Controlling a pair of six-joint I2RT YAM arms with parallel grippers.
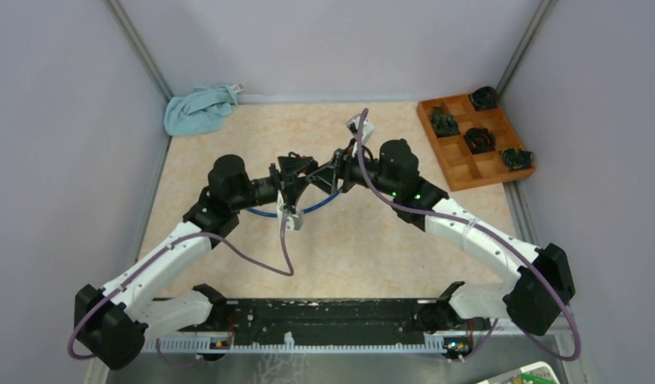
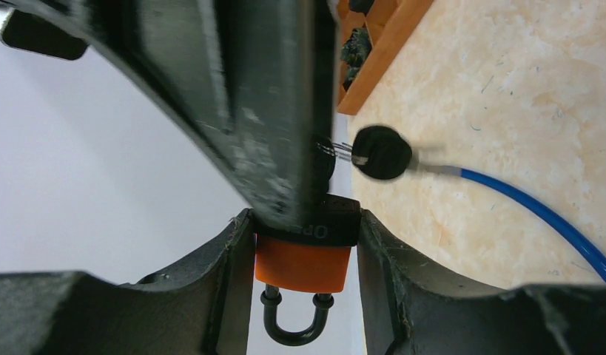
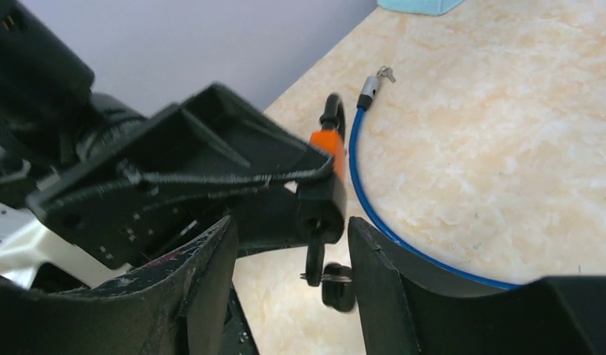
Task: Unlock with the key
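Note:
An orange padlock (image 2: pixel 303 265) with a black base and a black shackle (image 2: pixel 291 329) sits between my left gripper's fingers. The left gripper (image 2: pixel 303 285) is shut on it and holds it above the table. It also shows in the right wrist view (image 3: pixel 325 140). A black-headed key (image 3: pixel 314 255) sticks in the keyhole in the base. A second key (image 3: pixel 337 287) hangs from its ring and shows in the left wrist view (image 2: pixel 381 151). My right gripper (image 3: pixel 291 285) is open, with its fingers on either side of the key and gaps on both sides. The two grippers meet at mid-table (image 1: pixel 296 180) (image 1: pixel 333 172).
A blue cable (image 1: pixel 308 211) lies looped on the table under the grippers, with its metal end (image 3: pixel 368 90) free. A wooden compartment tray (image 1: pixel 454 164) holding dark objects stands at the back right. A light blue cloth (image 1: pixel 197 108) lies in the back left corner.

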